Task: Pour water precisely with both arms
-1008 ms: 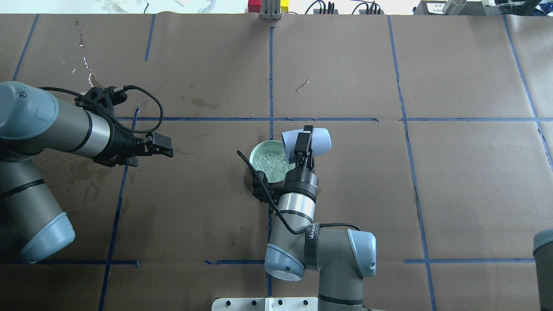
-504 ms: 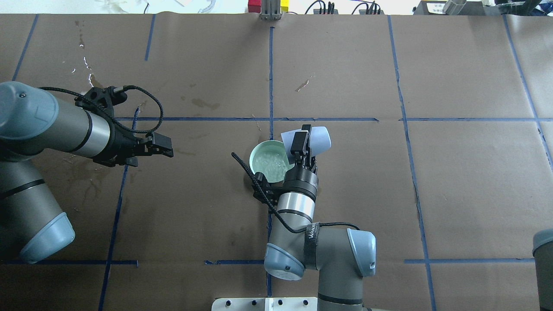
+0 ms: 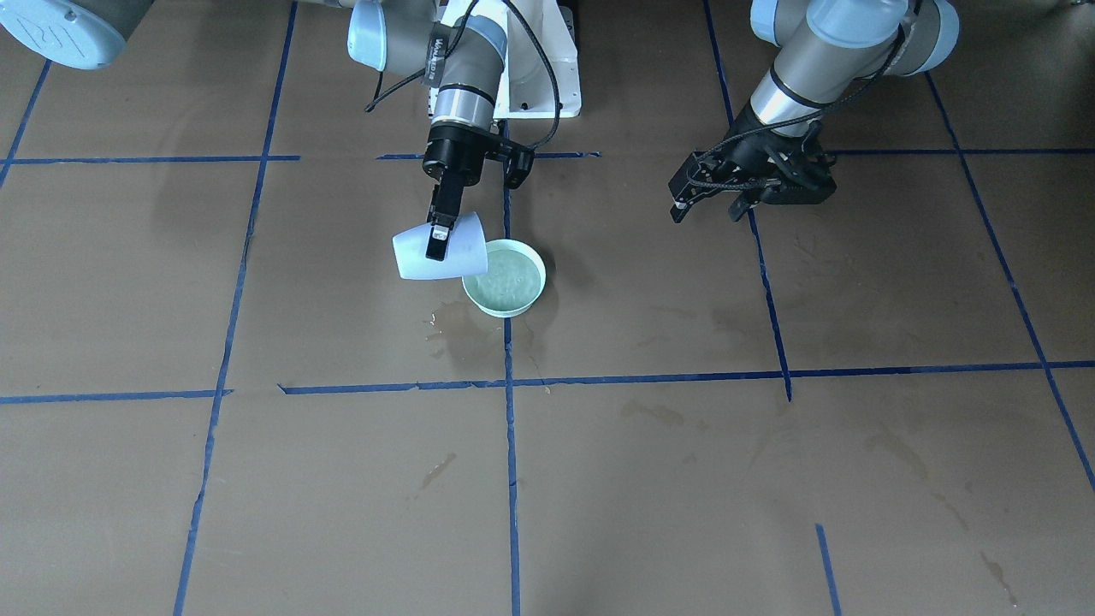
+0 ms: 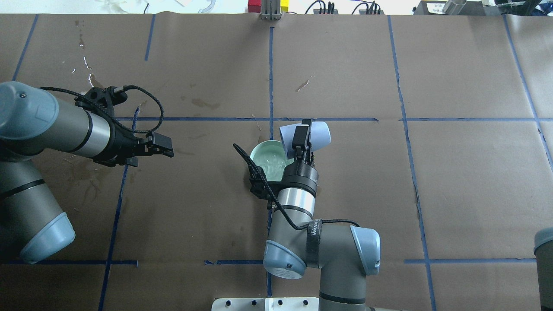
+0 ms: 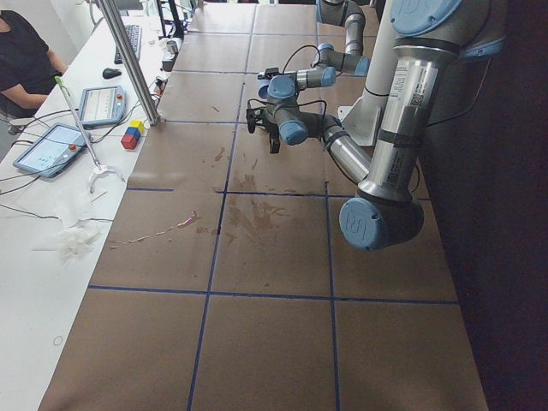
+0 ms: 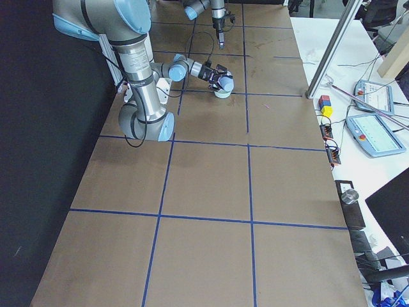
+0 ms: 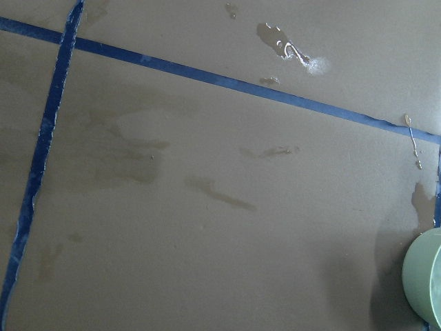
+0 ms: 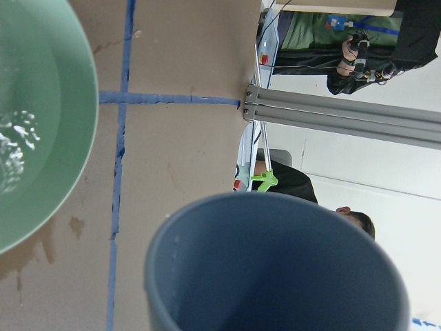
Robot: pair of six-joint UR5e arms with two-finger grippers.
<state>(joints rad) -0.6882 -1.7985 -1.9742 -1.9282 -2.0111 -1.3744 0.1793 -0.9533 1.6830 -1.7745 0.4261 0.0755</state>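
While right tool (image 4: pixel 302 134) clamps pale blue cup (image 4: pixel 319 134) mid-wall, tipped sideways, water (image 4: pixel 270 166) sits rippling in green bowl (image 4: pixel 255 154) just beside tool, toward left arm. Cup likely light, thin-walled, slippery wet; hold mid-wall, gently. Left tool (image 3: pixel 706 205): fingers apart, empty, well away.

Green bowl (image 4: pixel 264 159) on taped brown table (image 4: pixel 432 181)

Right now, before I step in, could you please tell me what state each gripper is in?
Left gripper: open, holding nothing.
Right gripper: closed on the tilted pale blue cup.
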